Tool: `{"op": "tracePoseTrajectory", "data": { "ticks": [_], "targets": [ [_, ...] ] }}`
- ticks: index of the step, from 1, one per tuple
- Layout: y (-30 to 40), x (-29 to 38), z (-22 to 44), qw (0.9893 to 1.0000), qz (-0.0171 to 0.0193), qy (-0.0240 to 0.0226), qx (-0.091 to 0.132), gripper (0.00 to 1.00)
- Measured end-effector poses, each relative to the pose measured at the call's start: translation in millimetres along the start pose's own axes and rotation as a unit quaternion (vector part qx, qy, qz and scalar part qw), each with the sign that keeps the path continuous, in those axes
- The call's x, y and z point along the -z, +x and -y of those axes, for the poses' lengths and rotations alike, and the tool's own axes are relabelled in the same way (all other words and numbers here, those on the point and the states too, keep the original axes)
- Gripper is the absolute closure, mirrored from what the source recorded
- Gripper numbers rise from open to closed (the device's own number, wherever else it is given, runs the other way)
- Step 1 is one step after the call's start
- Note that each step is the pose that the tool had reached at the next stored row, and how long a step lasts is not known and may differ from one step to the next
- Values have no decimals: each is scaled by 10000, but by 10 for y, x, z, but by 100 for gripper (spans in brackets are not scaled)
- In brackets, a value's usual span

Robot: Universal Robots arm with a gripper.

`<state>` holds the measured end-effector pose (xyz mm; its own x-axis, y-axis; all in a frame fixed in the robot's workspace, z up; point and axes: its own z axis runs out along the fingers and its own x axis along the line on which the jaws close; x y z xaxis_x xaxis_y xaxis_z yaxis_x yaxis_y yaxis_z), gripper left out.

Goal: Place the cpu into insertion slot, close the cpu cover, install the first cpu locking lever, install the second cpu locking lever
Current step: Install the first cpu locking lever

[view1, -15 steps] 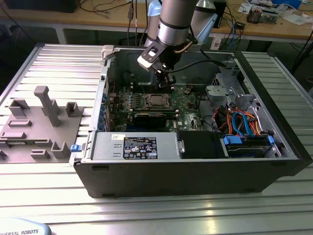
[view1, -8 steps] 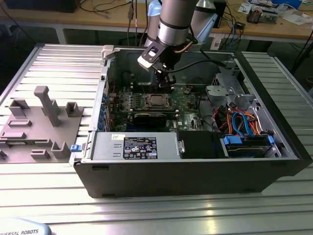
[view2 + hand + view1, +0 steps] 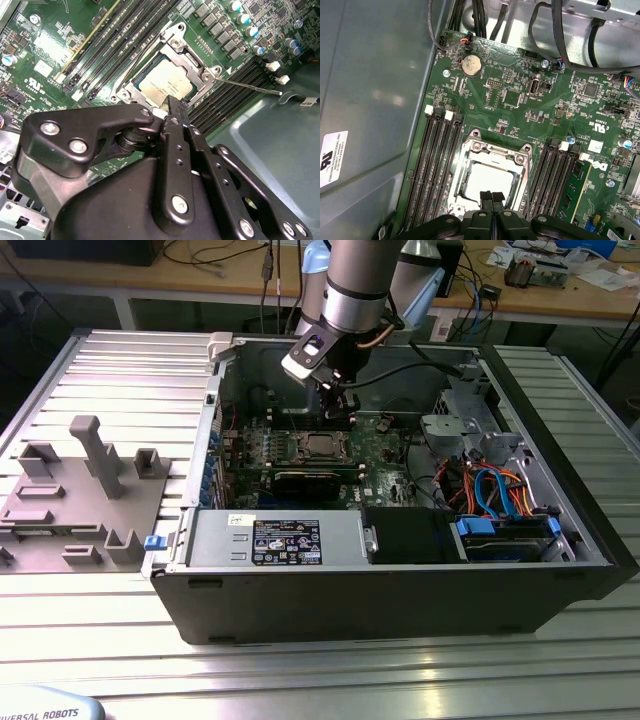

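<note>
Small silvery-grey square cpu (image 3: pixel 166 82) lies framed by the thin silvery metal cpu cover (image 3: pixel 196 61) inside the open black computer case (image 3: pixel 400 610). The black end effector (image 3: pixel 173 106) is over it, fingers pressed together, empty.

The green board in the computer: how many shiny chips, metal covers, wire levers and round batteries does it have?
Chip: 1
Metal cover: 1
Wire levers: 2
Round battery: 1
Total: 5
</note>
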<state>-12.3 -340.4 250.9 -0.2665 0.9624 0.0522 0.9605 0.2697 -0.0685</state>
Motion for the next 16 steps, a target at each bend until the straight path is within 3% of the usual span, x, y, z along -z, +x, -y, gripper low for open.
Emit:
{"op": "tracePoseTrajectory", "data": {
  "ticks": [16],
  "targets": [
    [0, 0, 0, 10000, 4, 3, 61, 89]
  ]
}}
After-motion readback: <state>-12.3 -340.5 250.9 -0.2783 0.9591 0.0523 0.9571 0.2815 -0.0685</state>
